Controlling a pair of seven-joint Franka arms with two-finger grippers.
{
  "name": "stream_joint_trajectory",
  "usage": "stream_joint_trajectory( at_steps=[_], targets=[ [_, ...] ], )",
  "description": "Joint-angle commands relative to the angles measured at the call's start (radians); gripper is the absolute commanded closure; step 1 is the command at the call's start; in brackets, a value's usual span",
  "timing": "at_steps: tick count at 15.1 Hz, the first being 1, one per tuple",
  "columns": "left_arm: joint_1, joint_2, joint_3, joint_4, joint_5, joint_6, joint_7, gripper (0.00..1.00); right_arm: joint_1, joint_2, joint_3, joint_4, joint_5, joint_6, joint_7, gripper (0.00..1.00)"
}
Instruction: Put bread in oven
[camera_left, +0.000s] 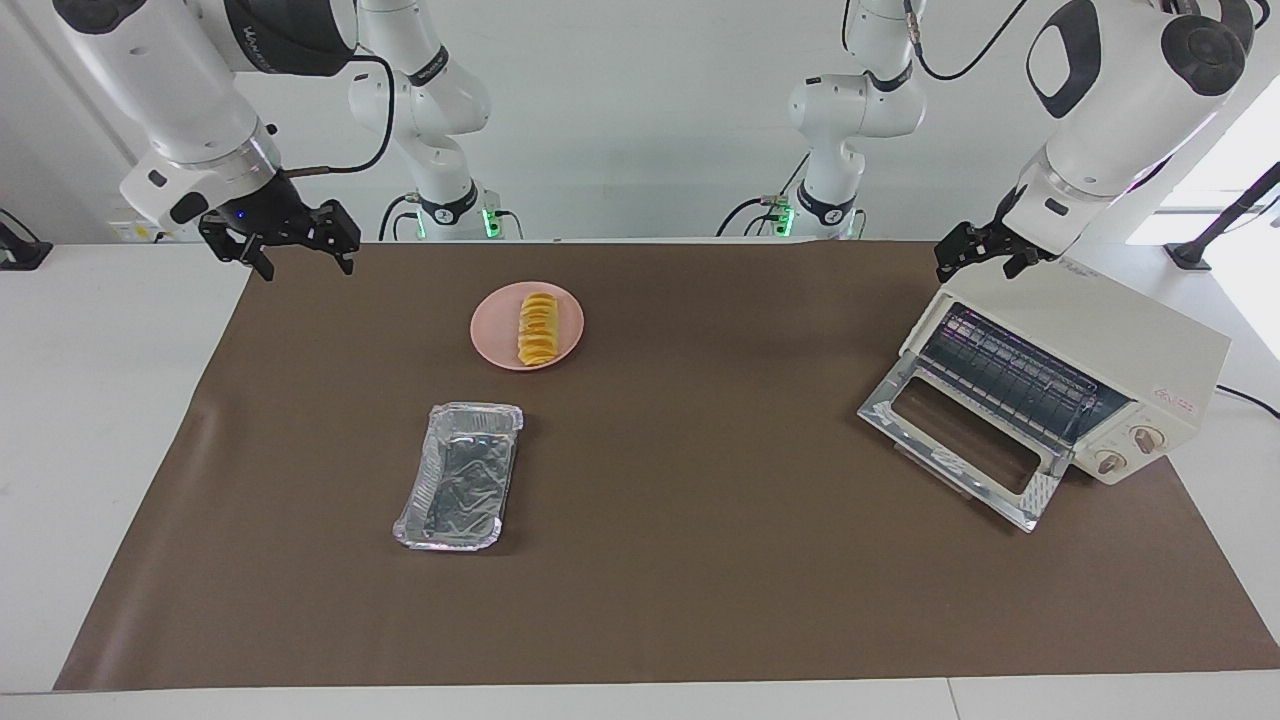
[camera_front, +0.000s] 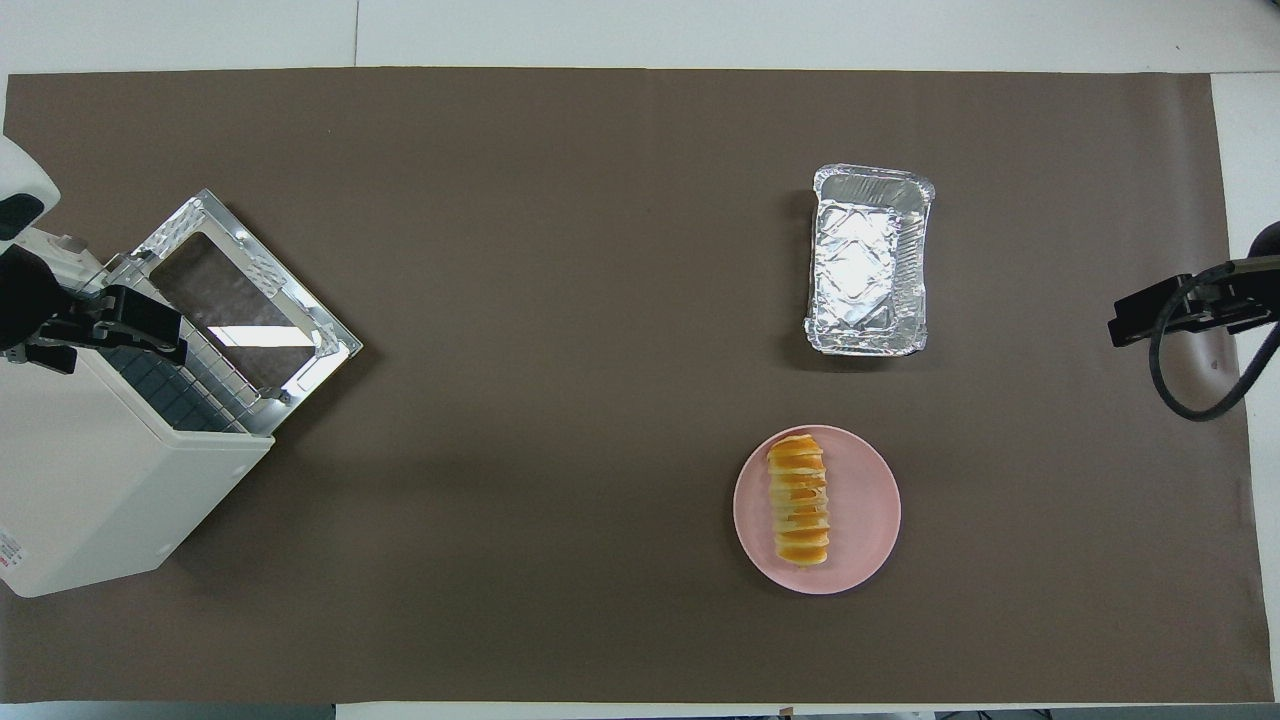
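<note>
Since the bread (camera_left: 538, 328) lies on the pink plate (camera_left: 495, 340), toward the right arm's end of the table (camera_left: 90, 420), and nothing holds it yet, the step in hand is, I judge, the reach & pick. My right tool (camera_left: 293, 247) hangs up over the middle of the mat's edge at that end, fingers spread, empty. My left tool (camera_left: 985, 252) waits over the top of the oven (camera_left: 1100, 340), also spread w/ nothing in it.

To do it well I'd bring the right tool down over the loaf's middle, fingers across its short width, & close gently: it looks soft & ridged, so a hard pinch could crush or split it. Lift straight up so the plate doesn't drag. The oven door (camera_left: 960, 440) is already down & the rack (camera_left: 1010, 372) shows, so no opening needed. The foil tray (camera_left: 460, 475) lies farther from the robots than the plate, empty.

Hard to see: oven's inside depth, and both tools are cut off at the overhead view's edges.
</note>
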Motion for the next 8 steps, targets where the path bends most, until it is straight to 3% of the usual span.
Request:
stream_joint_trajectory(
  at_steps=[1,5,8],
  targets=[
    [0.014,-0.008,-0.011,0.001,0.017,-0.010,-0.004,0.00,-0.006,-0.031,0.013,-0.047,-0.007,0.018,0.004,0.00],
    [0.014,-0.008,-0.011,0.001,0.017,-0.010,-0.004,0.00,0.060,-0.101,0.038,-0.186,0.001,0.034,0.088,0.00],
    [0.014,-0.008,-0.011,0.001,0.015,-0.010,-0.004,0.00,0.210,-0.196,0.039,-0.410,0.007,0.183,0.305,0.00]
  ],
)
